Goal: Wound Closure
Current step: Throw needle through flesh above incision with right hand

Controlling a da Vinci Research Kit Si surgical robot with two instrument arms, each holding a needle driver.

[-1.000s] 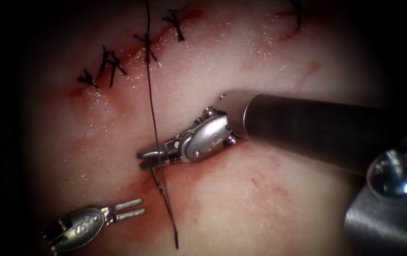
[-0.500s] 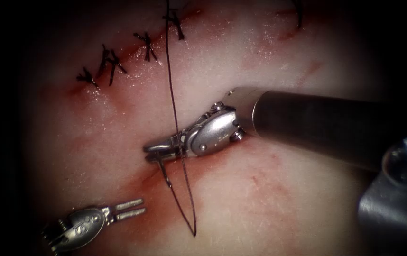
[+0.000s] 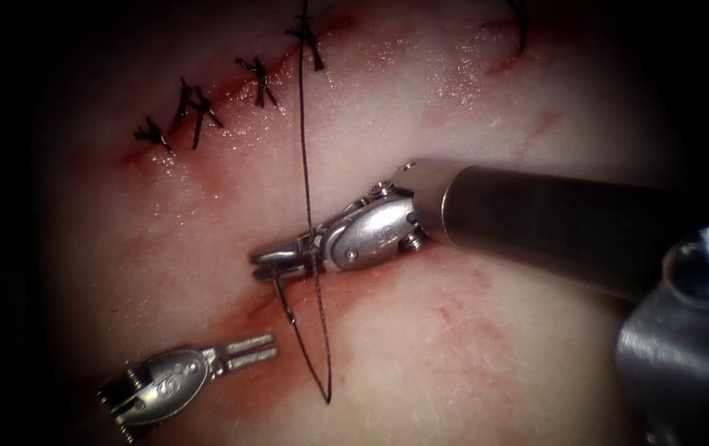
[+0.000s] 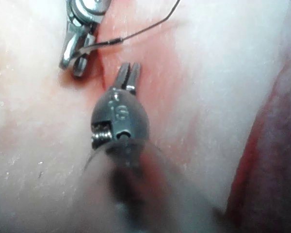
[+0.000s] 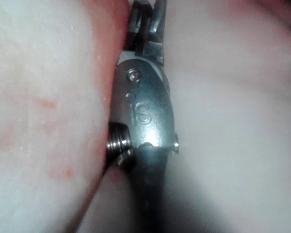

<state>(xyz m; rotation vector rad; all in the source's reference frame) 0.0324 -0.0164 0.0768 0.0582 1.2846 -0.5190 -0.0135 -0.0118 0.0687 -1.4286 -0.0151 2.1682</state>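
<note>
My right tool [image 3: 265,263] comes in from the right and lies low over the reddened cut [image 3: 247,314]. Its jaws are shut on the curved needle [image 3: 283,299] partway along the curve. The needle's tail end slants down out of the jaws, and its tip is hidden under them. The dark thread [image 3: 306,165] runs from the tail down into a loop [image 3: 326,396], then straight up past the jaws. The left wrist view has the same hold: right tool [image 4: 72,60], needle [image 4: 94,44], thread [image 4: 150,26]. My left tool [image 3: 259,347] [image 4: 129,68] sits just lower left of the needle, jaws slightly open, holding nothing.
Several tied dark stitches [image 3: 193,103] close the cut further up and to the left, with another [image 3: 520,25] at the far right. Red fluid stains the tissue [image 3: 454,83] around the needle. The right tool's body [image 5: 143,111] lies close to the tissue.
My left tool has moved up and right toward the needle. The thread has swung rightward and its loop below the jaws has shortened. The right tool shifted slightly right, still holding the needle.
</note>
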